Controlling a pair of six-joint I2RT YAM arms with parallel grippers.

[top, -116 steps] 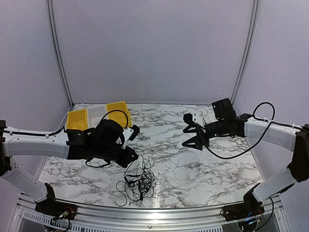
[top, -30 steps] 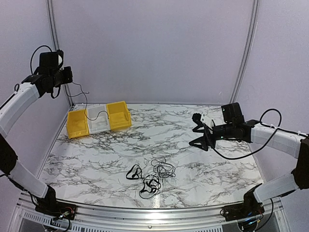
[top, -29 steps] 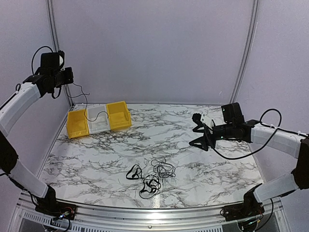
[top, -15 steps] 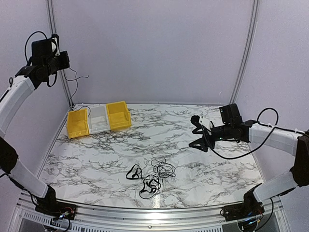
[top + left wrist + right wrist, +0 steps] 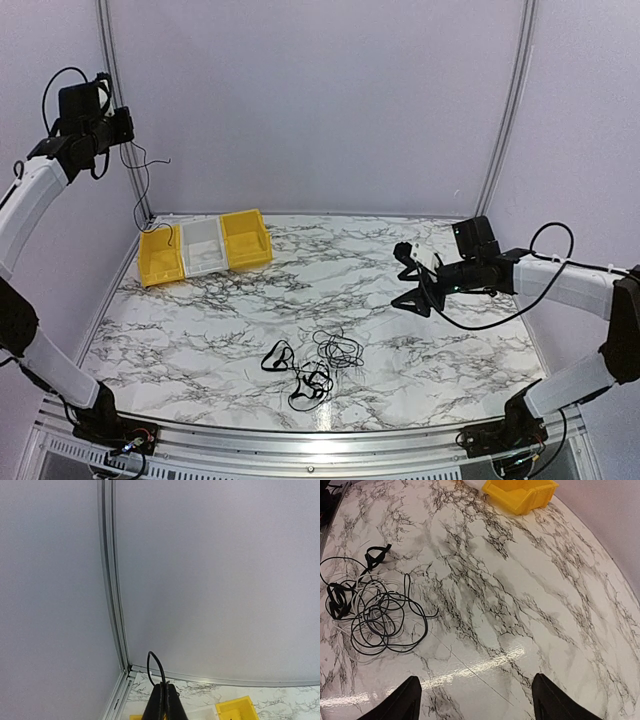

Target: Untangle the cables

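A tangle of thin black cables (image 5: 312, 366) lies on the marble table near the front middle; in the right wrist view this pile (image 5: 370, 611) sits at the left. My left gripper (image 5: 121, 126) is raised high at the far left corner, shut on one separate thin black cable (image 5: 160, 161) that dangles from it in the air. In the left wrist view the closed fingers (image 5: 164, 701) pinch that cable, and a loop of it (image 5: 156, 666) rises above the tips. My right gripper (image 5: 411, 276) hovers over the right half of the table, open and empty (image 5: 477, 700), well right of the pile.
Three bins stand in a row at the back left: yellow (image 5: 160, 258), white (image 5: 204, 246), yellow (image 5: 246, 238). One yellow bin (image 5: 520, 492) shows at the top of the right wrist view. Grey walls and aluminium corner posts (image 5: 112, 70) enclose the table.
My left arm has lifted further up and left, with the held cable's free end still hanging at the left yellow bin. The right gripper has edged slightly right. The pile has not moved.
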